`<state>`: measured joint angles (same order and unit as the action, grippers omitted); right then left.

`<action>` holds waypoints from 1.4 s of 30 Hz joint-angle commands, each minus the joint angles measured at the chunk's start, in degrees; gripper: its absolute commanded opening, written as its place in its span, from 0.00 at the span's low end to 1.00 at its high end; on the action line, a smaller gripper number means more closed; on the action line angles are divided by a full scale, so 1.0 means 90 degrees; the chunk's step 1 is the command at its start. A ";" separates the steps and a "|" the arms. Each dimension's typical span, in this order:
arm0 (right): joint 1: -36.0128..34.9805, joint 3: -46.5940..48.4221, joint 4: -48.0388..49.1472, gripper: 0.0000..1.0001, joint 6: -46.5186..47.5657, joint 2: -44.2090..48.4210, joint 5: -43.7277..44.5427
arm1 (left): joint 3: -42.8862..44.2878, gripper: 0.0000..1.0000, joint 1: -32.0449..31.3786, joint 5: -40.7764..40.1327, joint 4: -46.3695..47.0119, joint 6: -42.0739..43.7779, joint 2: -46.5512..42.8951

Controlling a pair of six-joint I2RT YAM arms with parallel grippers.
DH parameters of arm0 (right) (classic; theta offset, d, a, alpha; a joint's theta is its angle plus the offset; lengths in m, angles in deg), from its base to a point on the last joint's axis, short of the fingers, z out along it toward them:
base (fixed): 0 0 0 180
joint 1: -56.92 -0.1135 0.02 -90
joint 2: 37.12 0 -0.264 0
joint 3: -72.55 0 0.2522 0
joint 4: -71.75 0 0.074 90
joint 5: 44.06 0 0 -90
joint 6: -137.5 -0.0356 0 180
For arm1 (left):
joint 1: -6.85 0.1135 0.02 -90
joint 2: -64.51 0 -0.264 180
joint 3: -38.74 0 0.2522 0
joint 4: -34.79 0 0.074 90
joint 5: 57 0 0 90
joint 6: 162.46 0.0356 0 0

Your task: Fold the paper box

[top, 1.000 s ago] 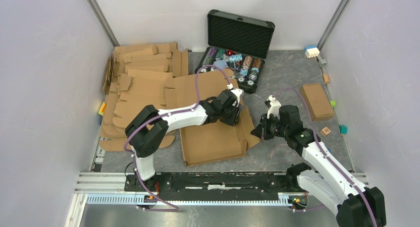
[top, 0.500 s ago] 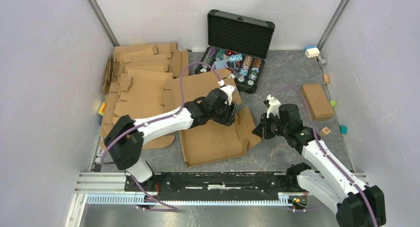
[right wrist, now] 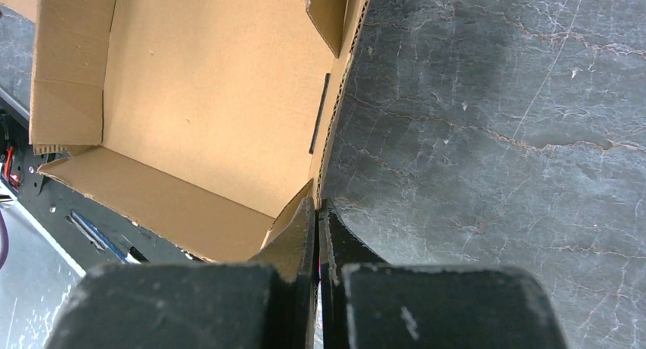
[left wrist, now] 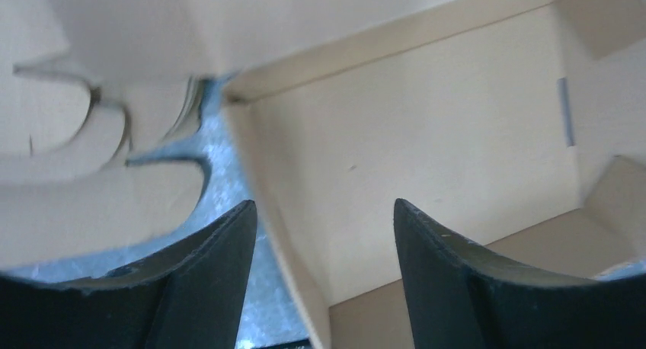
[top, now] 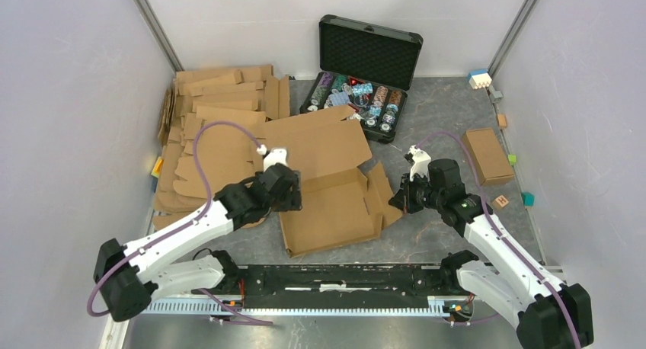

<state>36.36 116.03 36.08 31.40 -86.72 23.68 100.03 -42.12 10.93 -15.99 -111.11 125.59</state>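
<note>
My left hand hangs released over the box, fingers spread to either side of its left wall and holding nothing. My right hand is clenched, its tips against the edge of the right wall. I cannot tell whether any card is nipped between them. The box lies mid-table, just ahead of my arms. It is a shallow tray with its lid lying flat behind it, toward the case.

The step in hand, I judge, is standing the side walls up and locking them. I should come down square on the left wall near its middle and grip lightly so the corrugation does not crease. Then I fold along the score while my right hand braces the far side, so the tray cannot slide. The right flaps splay outward and need tucking in.

The sheets lie just beside the left wall, and my outer finger could snag one. The case sits close behind the lid. The small box and the blocks are well apart from the box.
</note>
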 commanded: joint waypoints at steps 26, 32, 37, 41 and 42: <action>-0.0564 0.0068 0.0856 0.16 -0.0015 -0.0410 -0.0837 | -0.1140 0.12 0.0373 -0.0032 0.0083 -0.0697 0.0079; -0.0604 -0.0098 0.1280 0.46 -0.0293 -0.0354 -0.1114 | -0.1136 0.11 0.0373 0.0030 0.0080 -0.0617 0.0126; -0.0614 -0.0160 0.1383 0.55 -0.0340 -0.0338 -0.1147 | -0.1196 0.12 0.0372 0.0040 0.0089 -0.0607 0.0032; -0.0616 -0.0415 0.1785 0.52 -0.0533 -0.0540 -0.1468 | -0.1233 0.12 0.0373 0.0029 0.0090 -0.0617 -0.0017; -0.0605 -0.0481 0.1930 0.52 -0.0620 -0.0572 -0.1559 | -0.1240 0.12 0.0373 0.0038 0.0103 -0.0617 -0.0032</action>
<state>31.07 113.91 47.42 28.24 -90.72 13.59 89.58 -38.75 11.02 -16.88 -116.75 126.53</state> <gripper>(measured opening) 0.525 0.134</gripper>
